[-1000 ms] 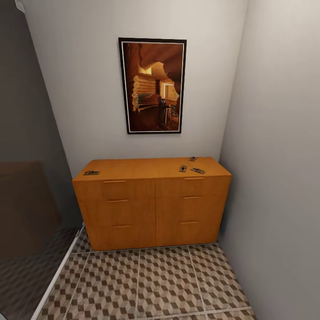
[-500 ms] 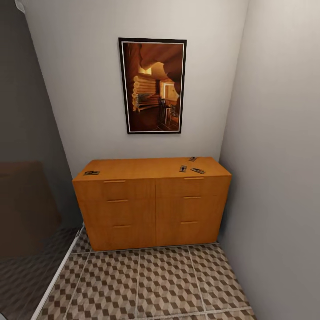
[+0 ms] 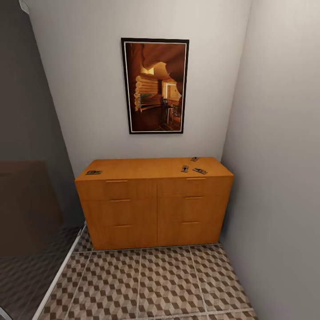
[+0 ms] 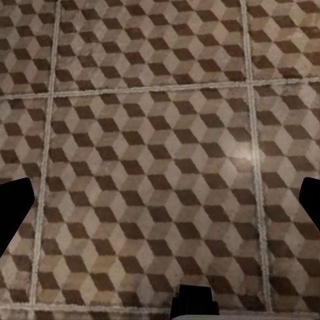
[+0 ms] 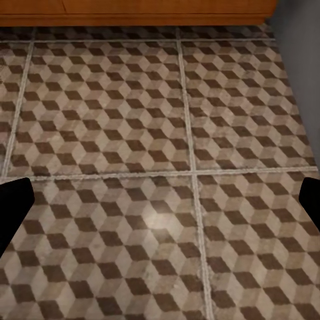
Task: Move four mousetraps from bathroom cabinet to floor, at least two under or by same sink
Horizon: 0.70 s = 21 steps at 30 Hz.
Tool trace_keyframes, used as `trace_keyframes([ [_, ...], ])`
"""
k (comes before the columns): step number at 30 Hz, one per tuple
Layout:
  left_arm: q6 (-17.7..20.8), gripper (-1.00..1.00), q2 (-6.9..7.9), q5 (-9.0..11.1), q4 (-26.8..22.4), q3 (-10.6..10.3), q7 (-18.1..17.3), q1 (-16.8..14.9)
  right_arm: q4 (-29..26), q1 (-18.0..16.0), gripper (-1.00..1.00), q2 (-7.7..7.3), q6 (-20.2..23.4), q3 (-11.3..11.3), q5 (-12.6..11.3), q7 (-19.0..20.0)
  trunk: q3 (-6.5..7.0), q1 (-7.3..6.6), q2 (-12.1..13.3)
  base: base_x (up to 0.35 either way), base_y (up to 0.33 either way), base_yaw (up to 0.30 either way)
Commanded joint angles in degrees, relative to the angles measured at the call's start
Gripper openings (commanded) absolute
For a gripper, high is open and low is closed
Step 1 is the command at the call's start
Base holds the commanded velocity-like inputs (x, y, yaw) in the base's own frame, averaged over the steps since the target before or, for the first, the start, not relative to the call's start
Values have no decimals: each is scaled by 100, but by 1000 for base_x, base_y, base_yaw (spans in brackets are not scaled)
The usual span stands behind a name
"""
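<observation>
The orange-brown cabinet (image 3: 153,204) stands against the back wall, drawers shut. On its flat top lie the mousetraps: one near the left end (image 3: 94,172) and three near the right end (image 3: 194,158), (image 3: 184,168), (image 3: 199,171). The cube-patterned bathroom floor (image 3: 164,284) spreads in front of it. My left gripper (image 4: 160,213) hangs open over bare floor tiles (image 4: 160,133), its dark fingertips (image 4: 13,213) wide apart. My right gripper (image 5: 160,203) is open too, above the tiles (image 5: 133,133) close to the cabinet's base (image 5: 133,10). The sink is out of view.
A framed picture (image 3: 155,85) hangs above the cabinet. A grey wall (image 3: 284,178) closes the right side, hard against the cabinet's end. At the left stands a dark glass shower wall (image 3: 26,200) with a white strip (image 3: 58,280) along its foot.
The whole head view has shifted slightly, so the camera moved a little. The cabinet and the mousetraps on it lie as before.
</observation>
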Motion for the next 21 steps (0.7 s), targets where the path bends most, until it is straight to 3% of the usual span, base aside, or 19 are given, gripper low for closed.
trace_keyframes([
  [1, -9, 100, 0, 0, -6, 1, 12, 0, 3, -3, 100, 0, -11, 8, 35, -37, -5, 0, -3, 0, 0, 11],
  [10, -9, 100, 0, 0, -5, 1, 12, 0, 3, -3, 100, 0, -11, 8, 35, -37, -5, 0, -3, 39, -38, 3],
  [21, -9, 100, 0, 0, -7, 1, 12, 0, 3, -3, 100, 0, -11, 8, 35, -37, -5, 0, -3, 190, -154, 0],
])
